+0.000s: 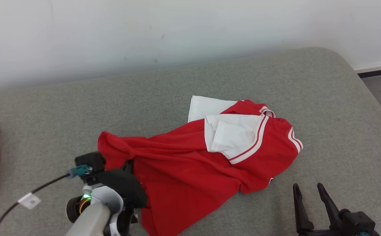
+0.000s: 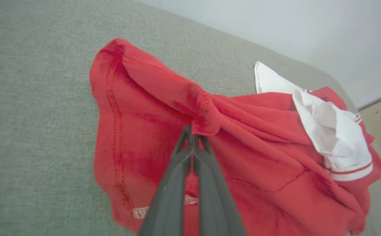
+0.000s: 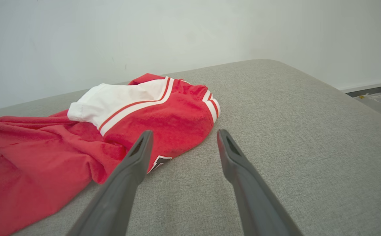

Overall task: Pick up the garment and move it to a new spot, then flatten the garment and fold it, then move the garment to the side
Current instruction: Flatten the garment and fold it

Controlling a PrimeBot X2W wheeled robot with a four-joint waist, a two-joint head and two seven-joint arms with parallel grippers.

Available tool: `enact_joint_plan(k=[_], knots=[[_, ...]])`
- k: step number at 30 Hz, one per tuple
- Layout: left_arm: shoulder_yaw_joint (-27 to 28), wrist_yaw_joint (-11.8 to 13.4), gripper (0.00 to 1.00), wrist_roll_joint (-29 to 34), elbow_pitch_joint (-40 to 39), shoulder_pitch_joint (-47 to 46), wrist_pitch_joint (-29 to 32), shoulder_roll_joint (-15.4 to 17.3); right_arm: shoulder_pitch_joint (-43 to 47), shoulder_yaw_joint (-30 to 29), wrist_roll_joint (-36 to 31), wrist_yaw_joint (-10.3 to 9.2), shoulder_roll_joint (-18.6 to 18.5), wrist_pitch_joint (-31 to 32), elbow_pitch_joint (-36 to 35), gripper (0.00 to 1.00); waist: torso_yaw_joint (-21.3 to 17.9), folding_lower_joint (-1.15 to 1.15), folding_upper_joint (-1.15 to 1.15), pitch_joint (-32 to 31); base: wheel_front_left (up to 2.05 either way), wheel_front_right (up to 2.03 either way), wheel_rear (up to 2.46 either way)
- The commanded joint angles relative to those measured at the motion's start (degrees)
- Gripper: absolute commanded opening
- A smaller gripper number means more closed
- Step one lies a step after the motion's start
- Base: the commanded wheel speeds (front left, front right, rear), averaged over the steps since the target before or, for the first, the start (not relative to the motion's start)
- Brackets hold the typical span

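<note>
While pinching a bunched fold of the red garment, crumpled on the grey surface, left gripper fingers shut: spreading step. Right gripper fingers wide. Next, likely: draw the fold out, let go.

Head view: from high up, facing forward and down over the pad to the wall; farthest off, it takes in the whole garment.
Left wrist view: on the left gripper, looking along its fingers and down; very near the garment's red hemmed end, with pad at left and wall at upper right.
Right wrist view: on the right gripper, low over the pad, facing the wall; the garment's striped end lies near, left of centre.
Head and left wrist share: hemmed end.
All three share: the garment's white part, pad, wall.
</note>
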Motion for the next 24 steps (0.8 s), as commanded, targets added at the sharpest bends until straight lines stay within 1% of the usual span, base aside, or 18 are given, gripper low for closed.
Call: enact_joint_plan(k=[1, 4, 7, 12, 13, 15, 16, 19, 20, 22, 24], knots=[[1.0, -0.7, 0.00, -1.4, -2.3, 1.5, 0.6, 1.1, 0.4, -0.3, 0.2, 0.05, 0.0, -0.1, 0.0, 1.00, 0.4, 0.00, 0.00, -0.1, 0.00, 0.00, 0.00], [3.6, -2.1, 0.00, -5.3, -8.3, 3.6, 2.5, 2.2, 0.5, -0.5, 0.2, 0.05, 0.0, -0.1, -0.1, 1.00, 0.9, 0.00, 0.00, -0.1, 0.00, 0.00, 0.00], [6.6, -3.3, 0.00, -10.8, -14.7, 6.2, 5.5, 2.7, 0.4, -0.5, 0.3, 0.05, 0.0, 0.0, -0.3, 1.00, 1.2, 0.00, 0.00, 0.0, 0.00, 0.00, 0.00], [12.7, -5.1, 0.00, -23.4, -24.2, 10.6, 12.0, 1.7, 0.0, -0.2, 0.5, 0.05, 0.0, 0.0, -0.4, 1.00, 1.5, 0.00, 0.00, 0.3, 0.00, 0.00, 0.00], [14.0, -4.9, 0.00, -25.5, -25.6, 11.5, 12.9, 1.7, 0.0, -0.2, 0.6, 0.05, 0.0, 0.1, -0.4, 1.00, 1.4, 0.00, 0.00, 0.3, 0.00, 0.00, 0.00], [15.9, -4.4, 0.00, -27.2, -27.9, 13.2, 13.5, 2.8, -0.1, -0.2, 0.5, 0.05, 0.0, 0.1, -0.3, 1.00, 1.3, 0.00, 0.00, 0.3, 0.00, 0.00, 0.00], [16.8, -4.0, 0.00, -28.1, -28.7, 13.7, 13.3, 2.8, -0.1, -0.2, 0.6, 0.05, 0.0, 0.1, -0.2, 1.00, 1.2, 0.00, 0.00, 0.3, 0.00, 0.00, 0.00], [20.3, -3.0, 0.00, -32.0, -30.2, 14.3, 13.0, 1.6, -0.2, -0.3, 0.8, 0.05, 0.0, 0.0, -0.2, 1.00, 1.1, 0.00, 0.00, 0.3, 0.00, 0.00, 0.00], [21.2, -2.6, 0.00, -31.8, -30.1, 14.3, 12.7, 2.3, -0.2, -0.3, 0.8, 0.05, 0.0, 0.0, -0.2, 1.00, 1.0, 0.00, 0.00, 0.3, 0.00, 0.00, 0.00], [21.1, -1.3, 0.00, -29.3, -28.9, 14.1, 12.0, 4.3, -0.2, -0.3, 0.7, 0.05, 0.0, 0.0, -0.3, 1.00, 1.0, 0.00, 0.00, 0.3, 0.00, 0.00, 0.00], [20.6, 0.1, 0.00, -26.7, -26.9, 13.0, 10.9, 5.1, -0.3, -0.3, 0.5, 0.05, 0.0, 0.1, -0.3, 1.00, 1.1, 0.00, 0.00, 0.3, 0.00, 0.00, 0.00]])
